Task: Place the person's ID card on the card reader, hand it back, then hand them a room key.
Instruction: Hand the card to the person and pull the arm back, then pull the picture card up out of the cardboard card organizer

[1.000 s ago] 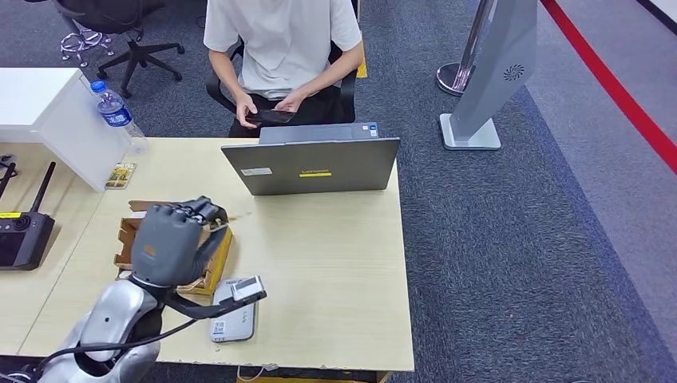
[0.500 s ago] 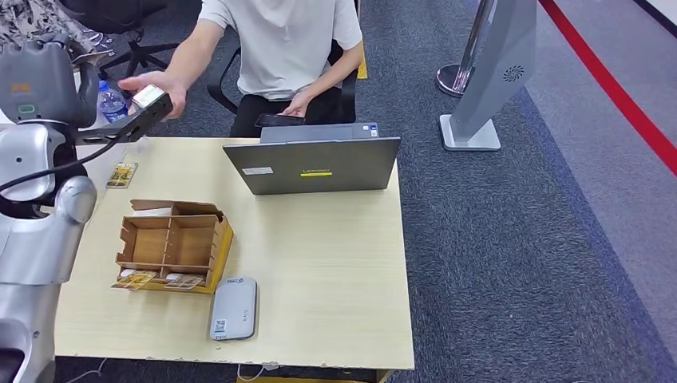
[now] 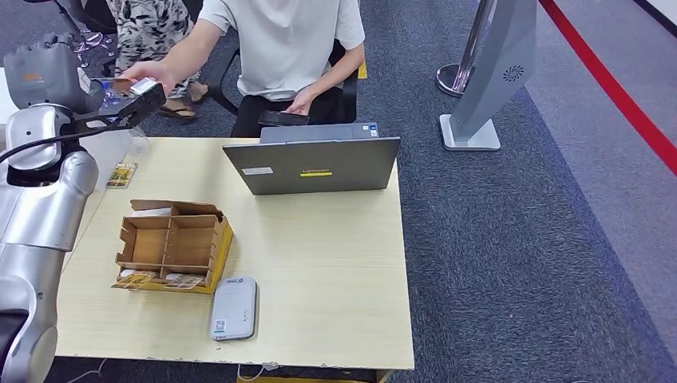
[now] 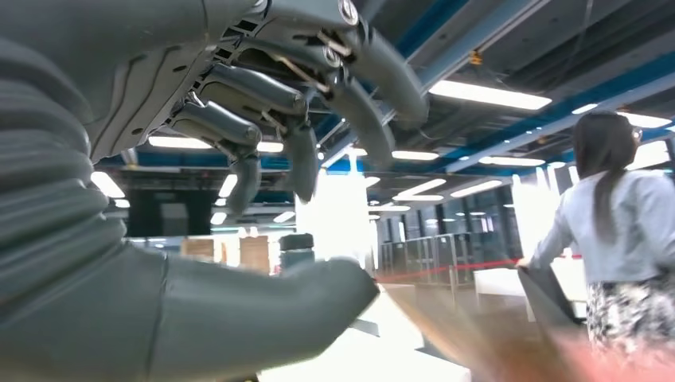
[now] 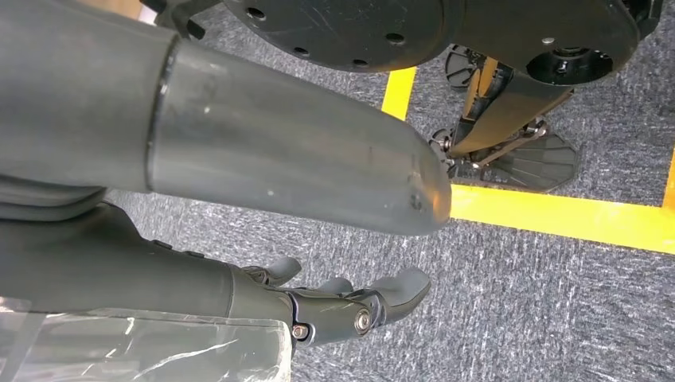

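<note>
Desk (image 3: 319, 263): card reader (image 3: 233, 308) lies near the front edge.
Left hand (image 3: 48, 76): raised toward the person's hand (image 3: 148, 73); grip cannot be told.
Right hand (image 5: 350, 306): hangs released.
Card: not discernible.
Risk: a mistimed handover could drop it.

Silver arm (image 3: 40, 207), grey ribbed hand (image 4: 159, 159), dark fingers (image 4: 239, 127).

The left arm is raised high at the robot's left side, its silver upper arm and forearm rising to the wrist. The left hand (image 3: 49, 76) sits at the top, and in the left wrist view its dark fingers (image 4: 318, 119) curl above the thick thumb with an open gap between them. The right hand (image 5: 263, 183) hangs downward, its fingers (image 5: 350, 306) loosely extended and apart.
</note>
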Available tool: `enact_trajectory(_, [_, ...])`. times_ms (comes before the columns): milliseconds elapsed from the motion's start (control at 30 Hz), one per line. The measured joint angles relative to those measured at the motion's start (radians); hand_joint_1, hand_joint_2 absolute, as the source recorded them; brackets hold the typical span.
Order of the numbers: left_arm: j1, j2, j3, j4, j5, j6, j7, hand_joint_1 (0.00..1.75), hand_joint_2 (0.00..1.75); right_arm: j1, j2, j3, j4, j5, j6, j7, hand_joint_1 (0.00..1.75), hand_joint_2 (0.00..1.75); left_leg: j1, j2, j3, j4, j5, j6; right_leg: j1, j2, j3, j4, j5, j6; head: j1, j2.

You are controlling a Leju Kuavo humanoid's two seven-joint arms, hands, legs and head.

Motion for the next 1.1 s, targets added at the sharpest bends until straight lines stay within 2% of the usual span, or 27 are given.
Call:
enact_trajectory(167, [0.044, -0.001, 0.0, -0.055, 0.042, 0.001, -0.055, 0.0, 1.75, 0.001, 0.0, -0.003, 0.002, -0.004, -0.002, 0.001, 0.0, 0.0, 0.0, 0.0, 0.0, 0.0, 0.0, 0.0, 0.0, 0.0, 0.0, 0.0, 0.0, 0.0, 0.0, 0.0])
enact_trajectory(333, [0.187, 0.009, -0.004, -0.29, 0.097, -0.016, -0.116, 0.0, 1.75, 0.007, 0.0, -0.019, 0.0, -0.025, -0.005, 0.001, 0.0, 0.0, 0.0, 0.001, 0.0, 0.0, -0.002, 0.001, 0.0, 0.001, 0.0, 0.0, -0.001, 0.0, 0.0, 0.0])
enact_trajectory(467, [0.371, 0.051, -0.023, -0.55, 0.123, 0.002, -0.162, 0.0, 1.75, 0.023, 0.011, -0.048, -0.021, -0.038, 0.01, -0.001, 0.0, 0.0, -0.001, 0.002, 0.0, 0.0, -0.004, 0.001, -0.001, 0.002, 0.0, 0.0, -0.002, 0.0, 0.0, 0.0])
enact_trajectory(567, [0.532, 0.097, -0.04, -0.718, 0.117, 0.065, -0.204, 0.0, 1.75, 0.035, 0.026, -0.074, -0.05, -0.041, 0.029, 0.001, 0.0, 0.0, -0.001, 0.003, 0.0, -0.001, -0.006, 0.001, -0.001, 0.003, -0.001, 0.0, -0.004, 0.001, 0.0, 0.0])
enact_trajectory(700, [0.756, 0.167, -0.055, -0.872, 0.1, 0.15, -0.251, 0.0, 1.75, 0.046, 0.049, -0.118, -0.098, -0.034, 0.054, 0.004, 0.0, 0.0, 0.0, 0.004, 0.001, -0.001, -0.007, 0.001, -0.001, 0.003, 0.0, 0.0, -0.006, 0.0, 0.0, 0.0])
enact_trajectory(800, [0.919, 0.216, -0.06, -0.936, 0.107, 0.165, -0.274, 0.0, 1.75, 0.05, 0.064, -0.157, -0.135, -0.027, 0.073, 0.005, 0.0, 0.0, 0.0, 0.003, 0.001, -0.001, -0.008, 0.001, 0.0, 0.003, 0.0, 0.0, -0.007, 0.0, 0.0, 0.0])
enact_trajectory(900, [1.052, 0.253, -0.06, -0.957, 0.112, 0.136, -0.264, 0.0, 1.75, 0.052, 0.077, -0.195, -0.171, -0.013, 0.095, 0.009, 0.0, 0.0, 0.0, 0.003, 0.0, -0.001, -0.008, 0.001, 0.0, 0.003, 0.0, 0.0, -0.008, 0.0, 0.0, 0.0])
enact_trajectory(1000, [1.146, 0.292, -0.059, -0.959, 0.12, 0.088, -0.219, 0.0, 1.75, 0.055, 0.088, -0.229, -0.202, 0.001, 0.113, 0.015, 0.0, 0.0, 0.0, 0.002, 0.0, -0.001, -0.008, 0.001, 0.0, 0.002, 0.0, 0.0, -0.008, 0.0, 0.0, 0.0])
enact_trajectory(1100, [1.199, 0.321, -0.056, -0.953, 0.126, 0.054, -0.171, 0.0, 1.75, 0.055, 0.097, -0.256, -0.229, 0.017, 0.13, 0.022, 0.0, 0.0, 0.0, 0.002, 0.0, -0.001, -0.008, 0.001, 0.0, 0.001, 0.0, 0.0, -0.008, 0.0, 0.0, 0.0])
